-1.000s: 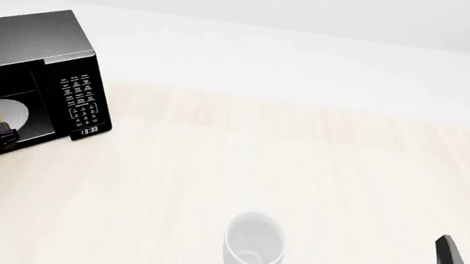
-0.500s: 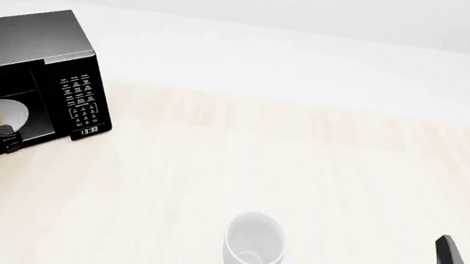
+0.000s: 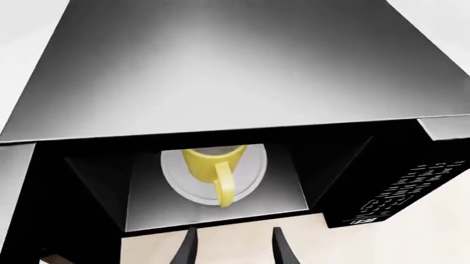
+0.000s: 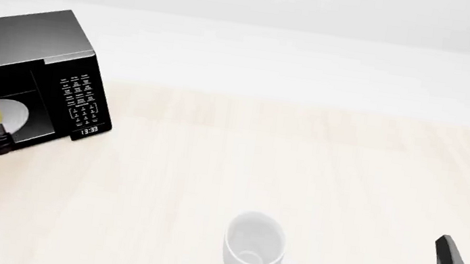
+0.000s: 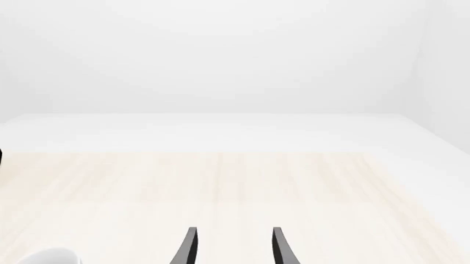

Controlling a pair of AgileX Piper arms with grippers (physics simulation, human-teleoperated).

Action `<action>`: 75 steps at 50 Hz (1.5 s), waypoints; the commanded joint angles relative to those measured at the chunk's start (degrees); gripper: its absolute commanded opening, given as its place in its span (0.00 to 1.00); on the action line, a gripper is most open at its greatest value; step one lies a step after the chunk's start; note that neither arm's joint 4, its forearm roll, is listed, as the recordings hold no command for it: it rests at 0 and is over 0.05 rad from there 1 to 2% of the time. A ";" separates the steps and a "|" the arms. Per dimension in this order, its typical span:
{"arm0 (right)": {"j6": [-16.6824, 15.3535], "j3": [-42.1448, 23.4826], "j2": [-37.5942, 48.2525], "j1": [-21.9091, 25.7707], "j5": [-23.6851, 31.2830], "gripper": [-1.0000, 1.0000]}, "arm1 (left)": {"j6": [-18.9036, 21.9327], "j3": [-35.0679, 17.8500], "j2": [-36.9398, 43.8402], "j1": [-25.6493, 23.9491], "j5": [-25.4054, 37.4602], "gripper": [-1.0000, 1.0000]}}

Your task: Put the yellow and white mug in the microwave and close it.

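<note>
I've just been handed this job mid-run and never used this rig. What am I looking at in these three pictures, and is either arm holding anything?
These are simulator renders of two robot arms at a table. The front view looks forward and down from behind the arms; the other two come from cameras just behind each gripper. The left gripper is open and empty, just outside the microwave, whose door is open. The yellow and white mug stands on the turntable plate inside, handle toward the opening. The right gripper is also open and empty, over bare table near the front right corner. A larger white mug stands upright on the table, untouched.
</note>
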 commanded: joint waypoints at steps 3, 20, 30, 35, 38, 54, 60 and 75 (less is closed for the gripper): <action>0.01 0.02 -0.05 0.00 0.00 1.00 | -0.38 5.33 -9.72 1.39 2.13 1.00; 0.02 0.02 -0.04 0.00 0.00 1.00 | -0.74 7.62 -29.27 0.06 15.69 1.00; 0.00 0.02 -0.04 0.00 0.00 1.00 | -0.37 5.92 -40.64 0.88 27.28 1.00; 0.00 0.02 -0.05 0.00 0.00 1.00 | 0.10 4.16 -46.86 -0.18 33.61 1.00; -0.01 0.02 -0.04 0.00 0.01 1.00 | 0.31 2.69 -50.50 -0.25 37.62 1.00; 0.02 0.02 -0.04 0.00 0.00 1.00 | 2.21 -6.39 -63.25 1.13 56.33 1.00; 0.01 0.02 -0.05 0.00 0.00 1.00 | 1.44 -9.24 -64.72 2.77 61.02 1.00; 0.01 0.02 -0.03 0.01 0.01 1.00 | -0.45 -17.57 -68.65 6.43 70.98 1.00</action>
